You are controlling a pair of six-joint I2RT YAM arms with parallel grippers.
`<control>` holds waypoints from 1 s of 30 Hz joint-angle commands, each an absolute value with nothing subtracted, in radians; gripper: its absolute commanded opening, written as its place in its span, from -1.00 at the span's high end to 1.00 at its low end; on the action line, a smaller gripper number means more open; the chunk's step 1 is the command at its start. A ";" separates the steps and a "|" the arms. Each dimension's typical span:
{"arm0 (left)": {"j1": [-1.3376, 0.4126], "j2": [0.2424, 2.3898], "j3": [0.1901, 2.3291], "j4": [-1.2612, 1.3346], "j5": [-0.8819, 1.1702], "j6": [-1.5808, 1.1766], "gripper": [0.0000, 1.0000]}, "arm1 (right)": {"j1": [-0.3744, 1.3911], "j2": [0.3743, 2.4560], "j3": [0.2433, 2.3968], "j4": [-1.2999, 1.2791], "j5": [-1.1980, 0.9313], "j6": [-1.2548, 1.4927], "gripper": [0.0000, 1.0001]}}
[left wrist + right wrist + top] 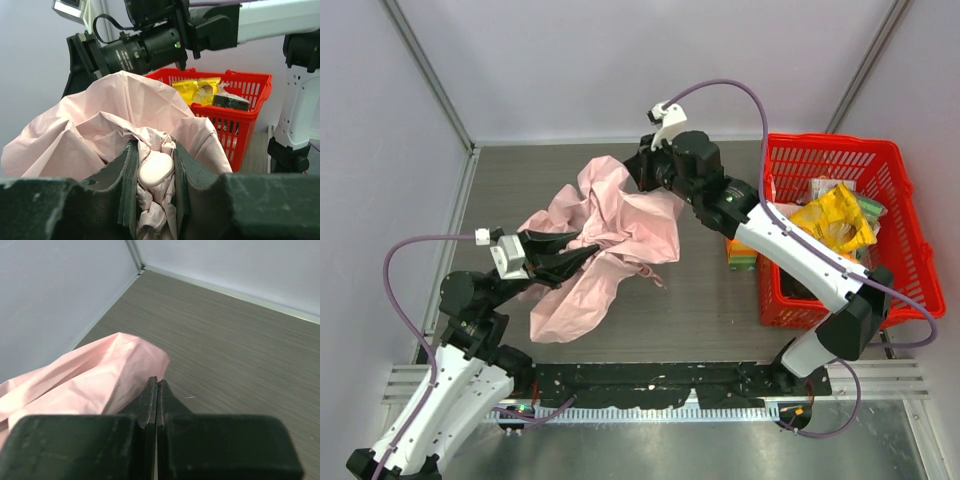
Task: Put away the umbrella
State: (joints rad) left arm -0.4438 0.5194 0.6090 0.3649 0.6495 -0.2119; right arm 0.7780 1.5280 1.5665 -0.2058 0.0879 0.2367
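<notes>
"Trouble could come from where?"

"From the cloth. The umbrella [610, 240] hangs in a crumpled heap above the table [720, 300], left of the middle. The left claw [156, 162] is clamped on a bunch of its pink cloth at the near-left side."

"And the right claw [157, 381]?"

"Its fingers are pressed flat together at the far edge of the umbrella. The cloth lies just beside them. I see none between them, so I think it missed."

"So what goes wrong?"

"If the right arm pulls now, maybe nothing comes with it. If the left one tugs alone, the thin cloth could slip out or tear. The basket [840, 155] on the right is close to that arm too — a wide swing could bump it."
</notes>
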 commanded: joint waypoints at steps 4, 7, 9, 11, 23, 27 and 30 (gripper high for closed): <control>-0.443 0.572 0.614 0.639 0.609 -0.284 1.00 | 0.896 1.522 1.553 -0.031 -0.121 0.343 0.99; -0.443 0.583 0.618 0.679 0.615 -0.295 1.00 | 0.942 1.552 1.557 -0.076 -0.277 0.353 0.99; -0.443 0.581 0.620 0.681 0.617 -0.290 1.00 | 0.951 1.557 1.554 -0.112 -0.404 0.354 0.99; -0.442 0.574 0.618 0.687 0.612 -0.293 1.00 | 0.951 1.539 1.533 -0.127 -0.489 0.371 0.99; -0.443 0.597 0.526 0.919 0.410 -0.528 1.00 | 0.817 1.540 1.836 -0.562 -0.135 0.264 0.39; -0.443 0.586 0.483 0.926 0.365 -0.560 1.00 | 0.623 1.470 1.875 -0.624 -0.294 0.170 -0.15; -0.442 0.580 0.459 0.937 0.347 -0.584 1.00 | 0.578 1.404 1.858 -0.650 -0.366 0.056 -0.35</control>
State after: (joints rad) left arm -0.4450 0.5995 0.4725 0.8074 0.4324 -0.5365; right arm 0.6342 1.5196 1.8313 -0.5510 -0.2501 0.2173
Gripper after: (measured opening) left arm 0.294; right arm 0.638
